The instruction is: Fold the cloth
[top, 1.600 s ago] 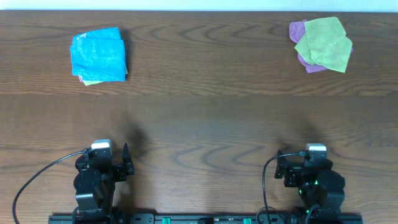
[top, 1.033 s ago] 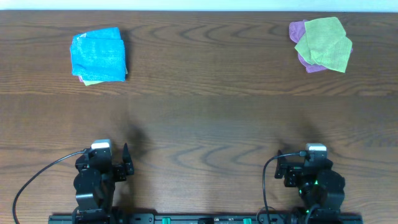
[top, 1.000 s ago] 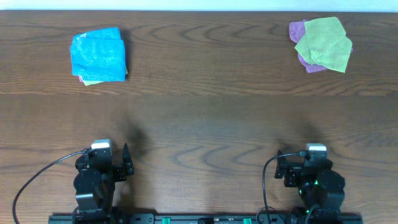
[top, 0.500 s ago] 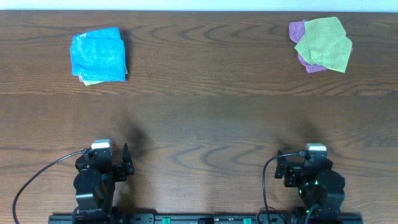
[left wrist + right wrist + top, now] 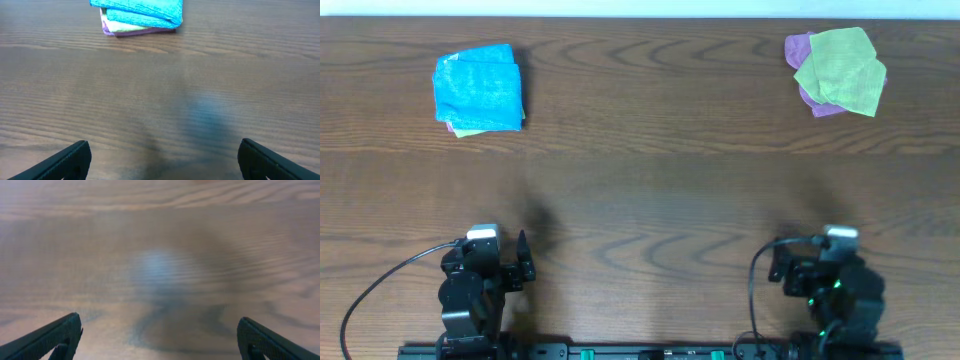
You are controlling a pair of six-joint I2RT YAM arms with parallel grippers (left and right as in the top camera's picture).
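So the cloth [image 5: 840, 68] sits rumpled in the upper right of the overhead view, draped over a purple cloth [image 5: 799, 47] and well apart from both arms. The left gripper [image 5: 165, 161] is parked along the bottom edge and the right gripper is starting to move, both with fingers spread wide and holding nothing. I'm guessing the right one should reach first since it's nearer.

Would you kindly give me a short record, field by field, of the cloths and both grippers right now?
green cloth: far right, rumpled, overlapping a purple cloth
blue cloth: far left, folded, topping a small stack
left gripper: open, empty, above the table
right gripper: open, empty, above the table
fold: not yet begun
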